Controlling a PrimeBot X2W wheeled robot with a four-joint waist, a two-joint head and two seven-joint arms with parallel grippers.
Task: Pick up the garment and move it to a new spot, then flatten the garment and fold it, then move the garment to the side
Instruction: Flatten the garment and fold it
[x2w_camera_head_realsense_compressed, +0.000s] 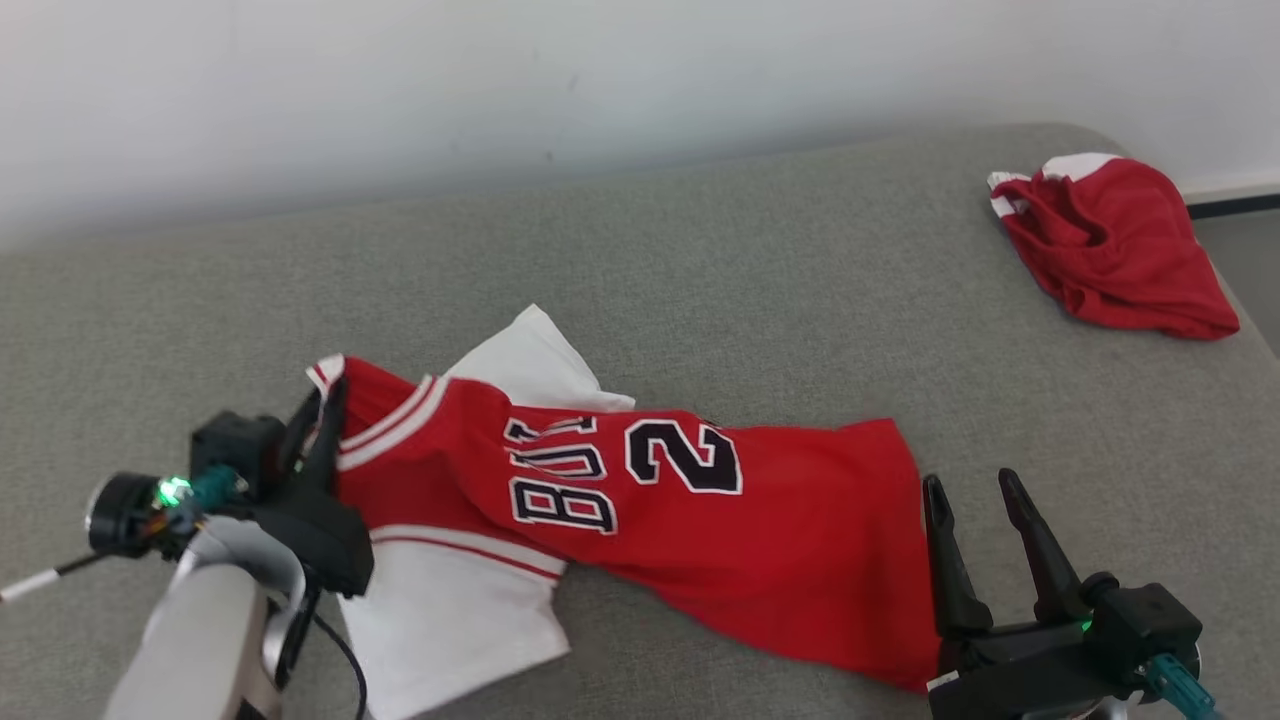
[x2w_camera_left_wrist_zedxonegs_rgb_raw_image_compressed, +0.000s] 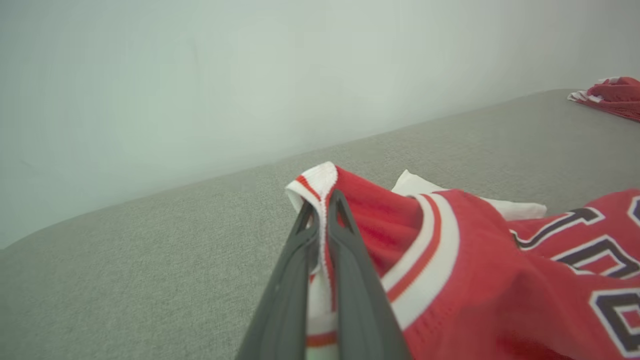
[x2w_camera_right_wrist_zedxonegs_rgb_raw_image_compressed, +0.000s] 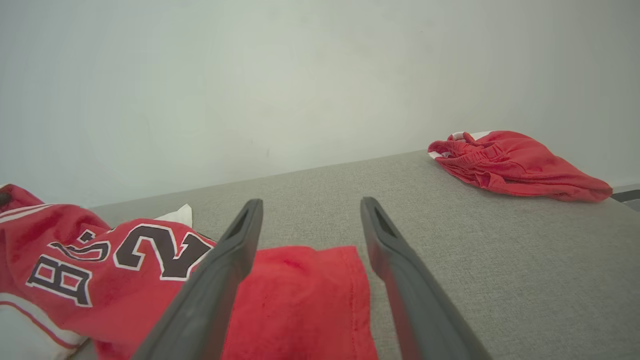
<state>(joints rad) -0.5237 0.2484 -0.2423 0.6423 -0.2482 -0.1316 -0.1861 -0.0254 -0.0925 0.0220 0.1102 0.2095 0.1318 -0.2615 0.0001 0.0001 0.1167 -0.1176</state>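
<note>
I am clamping my left gripper (x2w_camera_head_realsense_compressed: 322, 428) on the shoulder strap of the red mesh basketball jersey with white trim (x2w_camera_head_realsense_compressed: 760, 520). It is lying lengthwise across the grey fabric cushion (x2w_camera_head_realsense_compressed: 700, 260), its hem reaching my right gripper (x2w_camera_head_realsense_compressed: 972, 495), which is hovering spread and empty.

A grey upholstered surface (x2w_camera_head_realsense_compressed: 700, 250) runs back to a plain white wall (x2w_camera_head_realsense_compressed: 500, 80).

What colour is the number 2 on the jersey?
The number 2 is black, outlined white; head view shows it best.
</note>
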